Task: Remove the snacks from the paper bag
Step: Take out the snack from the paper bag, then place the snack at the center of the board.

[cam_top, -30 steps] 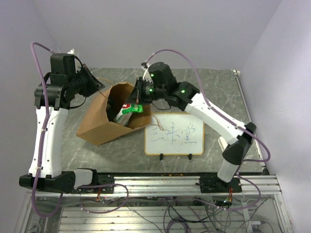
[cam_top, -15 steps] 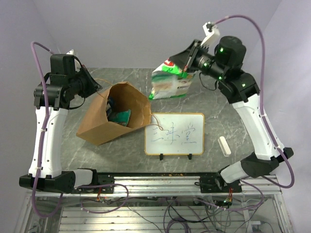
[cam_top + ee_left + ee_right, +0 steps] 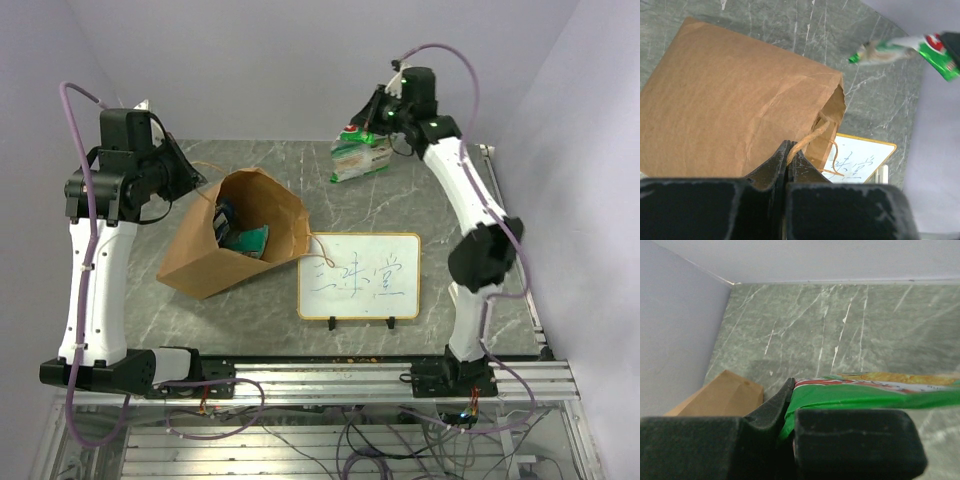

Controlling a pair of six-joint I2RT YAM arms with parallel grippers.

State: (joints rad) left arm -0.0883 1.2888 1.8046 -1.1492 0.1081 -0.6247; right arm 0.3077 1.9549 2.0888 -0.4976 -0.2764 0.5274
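The brown paper bag (image 3: 232,235) lies tilted on the grey table, mouth facing up and right, with dark blue and green snacks (image 3: 240,232) inside. My left gripper (image 3: 196,182) is shut on the bag's string handle (image 3: 812,136), holding that side of the mouth up. In the left wrist view the bag (image 3: 730,100) fills the left half. My right gripper (image 3: 372,128) is shut on the top edge of the green chip bag (image 3: 360,158), which hangs over the table's far side. In the right wrist view the green chip bag (image 3: 875,392) runs off to the right from my jaws.
A framed whiteboard (image 3: 360,277) with blue writing stands to the right of the paper bag. The back wall is close behind the right gripper. A metal rail (image 3: 330,380) with cables runs along the near edge.
My right gripper pulled the green chip bag out of the paper bag, swung it up and right, then carried it toward the far side of the table. The left gripper kept hold of the handle.
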